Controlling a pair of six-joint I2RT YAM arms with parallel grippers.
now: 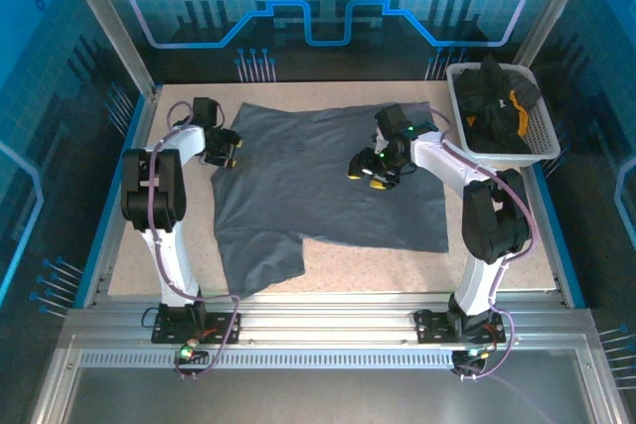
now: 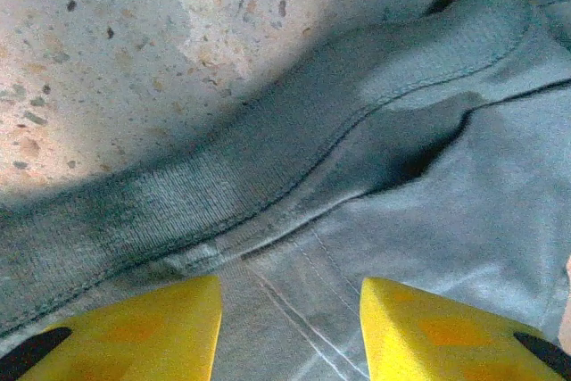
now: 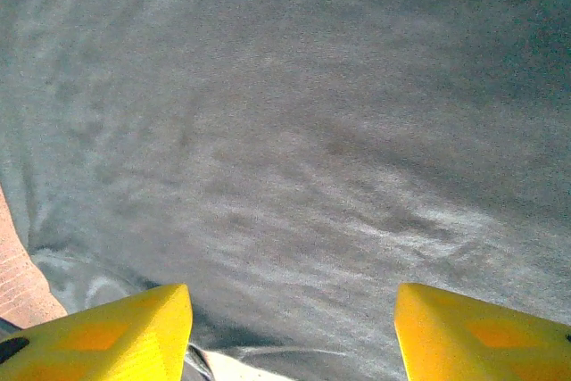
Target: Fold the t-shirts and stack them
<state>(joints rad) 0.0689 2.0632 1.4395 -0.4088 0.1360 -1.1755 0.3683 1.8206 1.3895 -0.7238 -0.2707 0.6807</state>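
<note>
Grey shirt (image 1: 328, 186) lies spread mid-worktop (image 1: 397, 270). Left tool (image 1: 227, 151), fingers spread, sits at its 10 o'clock edge over the ribbed band (image 2: 223, 194). Right tool (image 1: 370, 174), also spread, hovers over cloth just 2 o'clock of centre. Black shirts (image 1: 492, 96) lie heaped in the basket (image 1: 542, 136) at the worktop's 2 o'clock.

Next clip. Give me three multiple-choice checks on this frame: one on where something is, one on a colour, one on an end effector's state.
1. Where is the white basket? A near left corner; B centre; C far right corner.
2. What colour is the t-shirt spread on the table? A slate-grey; B red; C white.
3. How is the right end effector? A shut on a rim; B open above grey cloth; C lifting a black shirt.
Key: 1 C, it sits far right in the top view. 2 A, grey cloth covers mid-table. 3 B, its wrist view shows yellow fingers spread over flat cloth.
</note>
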